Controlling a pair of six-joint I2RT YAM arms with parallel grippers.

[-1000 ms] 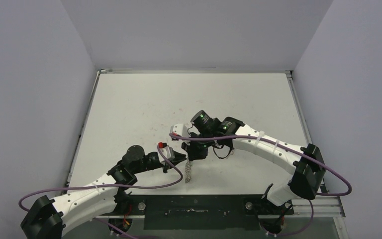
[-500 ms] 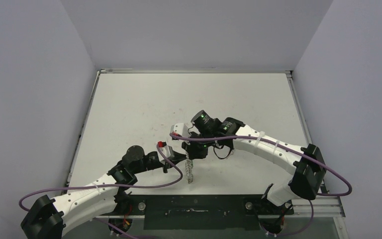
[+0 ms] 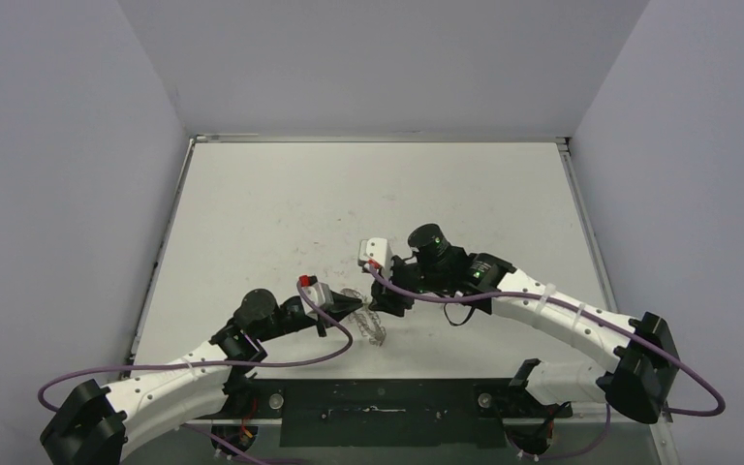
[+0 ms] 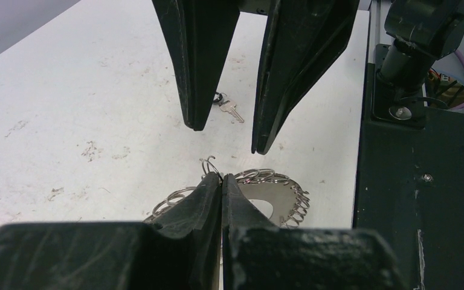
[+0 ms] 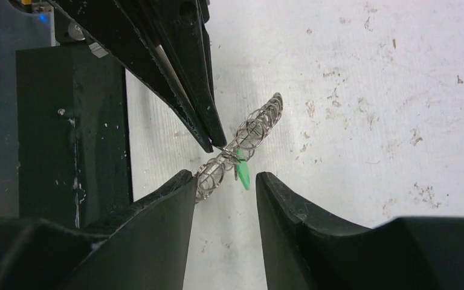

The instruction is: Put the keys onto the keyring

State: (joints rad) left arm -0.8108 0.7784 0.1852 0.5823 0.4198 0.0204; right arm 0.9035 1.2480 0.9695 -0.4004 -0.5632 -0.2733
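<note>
Left wrist view puts us closest to the work. Our left pincer (image 4: 220, 179) is clamped shut on the keyring (image 4: 270, 179), its tips pinching one small wire loop (image 4: 209, 164) on the fringe. The keyring seems to be propped at a slant by that grip rather than lying flat on the worktop (image 4: 96, 109).

Just past the keyring, our right pincer (image 4: 227, 138) hangs with its jaws apart and nothing between them. Right wrist view shows the keyring edge-on, with a green tag (image 5: 243, 175) against its fringe, just beside the left tips. We cannot tell whether the tag is threaded on a loop or only resting there. Farther beyond the keyring, well apart from it, a small silvery key (image 4: 231, 110) lies flat on the worktop with something dark at its head.

We judge the keyring to be light and stiff in its main ring, but springy and slick in the loops. A thin wire loop could twist or slip out from between the pads. A hold close to where the loop meets the ring would steady it better.

The key is thin, hard and low against the surface, so it will be awkward to lift. We would take it by its head, or by the tag, where plastic gives more purchase than bare metal.
</note>
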